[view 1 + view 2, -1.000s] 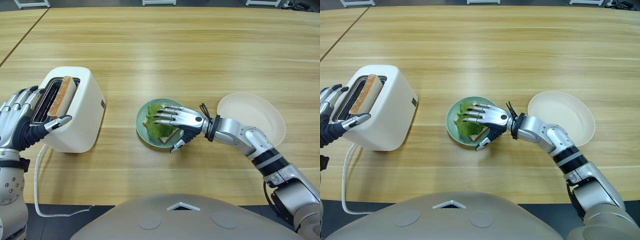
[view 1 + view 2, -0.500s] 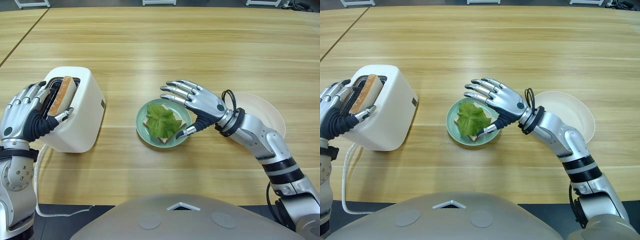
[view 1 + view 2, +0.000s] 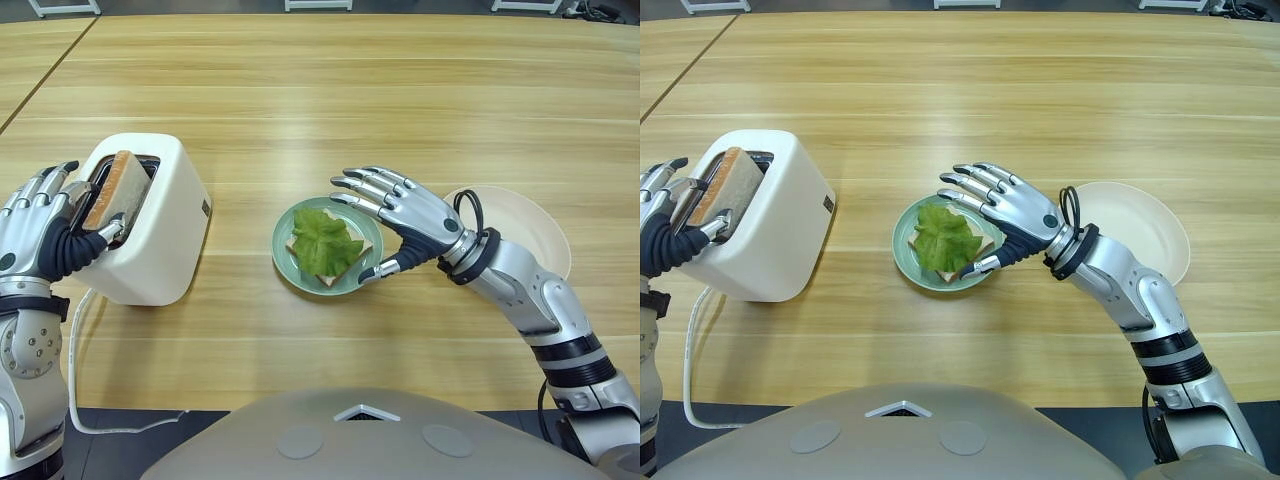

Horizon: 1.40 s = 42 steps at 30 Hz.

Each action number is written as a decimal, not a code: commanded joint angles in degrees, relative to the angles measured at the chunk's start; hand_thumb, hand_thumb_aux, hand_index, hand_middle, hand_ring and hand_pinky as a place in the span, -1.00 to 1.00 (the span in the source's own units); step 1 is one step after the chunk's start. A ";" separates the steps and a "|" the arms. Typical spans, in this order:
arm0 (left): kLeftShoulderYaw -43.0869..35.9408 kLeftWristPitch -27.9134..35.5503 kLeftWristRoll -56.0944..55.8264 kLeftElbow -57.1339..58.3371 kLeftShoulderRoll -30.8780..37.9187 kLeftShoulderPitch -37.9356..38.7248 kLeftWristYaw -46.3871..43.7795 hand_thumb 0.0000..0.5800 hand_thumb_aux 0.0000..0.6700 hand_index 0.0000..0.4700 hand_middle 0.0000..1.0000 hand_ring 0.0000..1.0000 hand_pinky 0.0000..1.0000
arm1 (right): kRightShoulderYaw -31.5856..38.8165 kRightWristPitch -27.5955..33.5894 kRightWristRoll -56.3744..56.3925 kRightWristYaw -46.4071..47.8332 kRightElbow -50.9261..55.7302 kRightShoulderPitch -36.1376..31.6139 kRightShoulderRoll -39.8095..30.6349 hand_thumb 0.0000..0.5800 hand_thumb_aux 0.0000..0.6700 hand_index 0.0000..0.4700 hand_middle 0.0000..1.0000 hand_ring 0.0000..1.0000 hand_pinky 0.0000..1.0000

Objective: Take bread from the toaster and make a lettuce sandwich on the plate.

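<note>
**On the plate, lettuce over bread; at the toaster, a hand on the second slice**

At the left of the wooden table (image 3: 350,90) stood the white toaster (image 3: 160,235), its cord (image 3: 75,345) trailing off the near edge. The left hand (image 3: 40,235) was closed on the bread slice (image 3: 108,190), which stood partly out of the slot and leaned a little. The thumb lay against the slice's near side and the fingers curled round its far side.

Near the middle of the table sat the green plate (image 3: 282,250). It carried a bottom slice (image 3: 328,279), of which only the corners showed, and the lettuce leaf (image 3: 325,240) was spread over that slice.

Over the plate's right side hung the right hand (image 3: 405,212). It held nothing, and its fingers were stretched out and fanned. The thumb tip pointed left, well above the plate's right rim.

Just right of the plate, partly behind the right wrist, lay a cream plate (image 3: 530,235).
</note>
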 commanded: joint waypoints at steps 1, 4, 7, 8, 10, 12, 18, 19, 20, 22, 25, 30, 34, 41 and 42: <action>-1.13 0.53 -0.03 0.63 0.02 0.47 -1.01 0.75 0.29 0.29 -1.00 -1.00 -1.00 | -0.71 -0.21 0.63 0.97 -0.94 0.51 -0.13 -1.00 -1.00 -1.00 -1.00 -1.00 -1.00; -1.43 0.80 0.02 0.87 0.00 0.62 -1.06 0.83 0.41 0.41 -1.00 -1.00 -1.00 | -0.71 -0.34 0.58 1.13 -1.08 0.51 -0.16 -1.00 -1.00 -1.00 -1.00 -1.00 -1.00; -1.12 0.61 -0.31 0.35 0.01 0.34 -0.61 1.00 1.00 1.00 -1.00 -1.00 -1.00 | -0.81 -0.43 0.56 1.22 -1.11 0.50 -0.15 -1.00 -1.00 -1.00 -1.00 -1.00 -1.00; -0.95 0.44 -0.46 0.11 0.02 0.11 -0.30 1.00 1.00 1.00 -1.00 -1.00 -1.00 | -0.86 -0.45 0.53 1.22 -1.14 0.54 -0.13 -1.00 -1.00 -1.00 -1.00 -1.00 -1.00; -0.28 -0.14 -1.08 -0.55 0.10 -0.59 0.61 1.00 1.00 1.00 -1.00 -1.00 -1.00 | -0.95 -0.51 0.44 1.12 -1.16 0.60 -0.08 -1.00 -1.00 -1.00 -1.00 -1.00 -1.00; 0.32 -0.84 -1.98 -0.71 0.31 -1.20 1.37 1.00 1.00 1.00 -1.00 -1.00 -1.00 | -1.04 -0.49 0.32 0.95 -1.24 0.72 0.03 -1.00 -1.00 -1.00 -1.00 -1.00 -1.00; 4.02 -3.89 -8.11 1.12 1.93 -4.83 4.09 1.00 1.00 1.00 -1.00 -1.00 -1.00 | -1.62 0.00 0.00 0.30 -1.29 1.02 0.55 -1.00 -1.00 -1.00 -1.00 -1.00 -1.00; 4.98 -4.25 -9.35 1.19 2.35 -5.76 4.35 1.00 1.00 1.00 -1.00 -1.00 -1.00 | -1.78 0.09 0.00 0.19 -1.23 1.07 0.69 -1.00 -1.00 -1.00 -1.00 -1.00 -1.00; 6.23 -4.54 -10.69 0.96 2.90 -7.03 4.71 1.00 1.00 1.00 -1.00 -1.00 -1.00 | -2.00 0.19 0.00 0.04 -1.16 1.18 0.83 -1.00 -1.00 -1.00 -1.00 -1.00 -1.00; 8.63 -4.57 -13.03 0.32 4.38 -9.70 4.92 1.00 1.00 1.00 -1.00 -1.00 -1.00 | -2.47 0.38 0.09 -0.26 -1.17 1.42 1.06 -1.00 -1.00 -1.00 -1.00 -1.00 -1.00; 10.63 -4.08 -15.38 -0.23 6.87 -14.09 4.79 1.00 1.00 1.00 -1.00 -1.00 -1.00 | -2.95 0.57 0.16 -0.68 -0.86 1.45 1.52 -1.00 -1.00 -1.00 -1.00 -1.00 -1.00; 5.72 -3.00 -17.99 -0.43 8.24 -21.53 3.74 1.00 1.00 1.00 -1.00 -1.00 -1.00 | -3.56 0.56 0.46 -1.44 0.21 0.84 1.99 -1.00 -1.00 -1.00 -1.00 -1.00 -1.00; -4.12 -3.41 -21.63 4.36 5.83 -27.41 3.11 1.00 1.00 1.00 -1.00 -1.00 -1.00 | -2.90 -0.09 0.04 -2.25 2.50 -1.15 2.55 -1.00 -1.00 -1.00 -1.00 -1.00 -1.00; -25.37 -10.86 -14.55 13.94 -1.67 -32.20 7.65 1.00 1.00 1.00 -1.00 -1.00 -1.00 | -3.84 -1.17 -0.11 -4.13 6.44 -2.50 2.02 -1.00 -1.00 -1.00 -1.00 -1.00 -1.00; -28.56 -11.93 -11.17 15.40 -2.13 -32.88 8.64 1.00 1.00 1.00 -1.00 -1.00 -1.00 | -4.02 -1.36 -0.02 -4.39 7.09 -2.66 1.82 -1.00 -1.00 -1.00 -1.00 -1.00 -1.00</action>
